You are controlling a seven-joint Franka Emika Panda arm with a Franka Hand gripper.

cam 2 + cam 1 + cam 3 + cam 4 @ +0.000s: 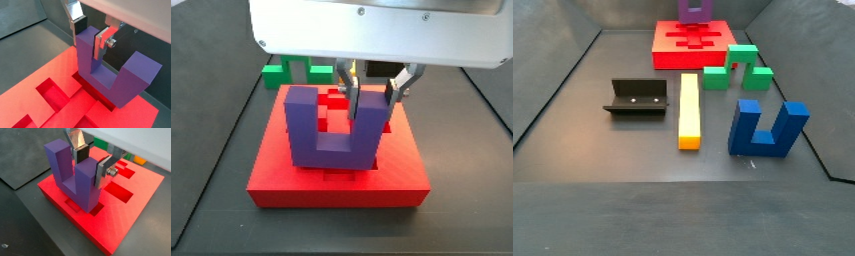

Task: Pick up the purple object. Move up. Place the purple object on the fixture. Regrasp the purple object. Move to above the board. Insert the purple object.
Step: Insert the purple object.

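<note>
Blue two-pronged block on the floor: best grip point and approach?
Take the blue two-pronged block from above, jaws across one upright prong's flat faces. It stands prongs up, apart from the yellow bar, so both prongs are free. The gripper holds the purple object by one prong on the board.

I see a matte dark grey floor [593, 150] spreading all round the yellow bar [690, 110]. Left of the bar a grey wall [540, 60] slopes up, and right of it another wall [827, 70] does the same. Beyond the bar stands a back wall [627, 12]. The light is soft and even.
</note>
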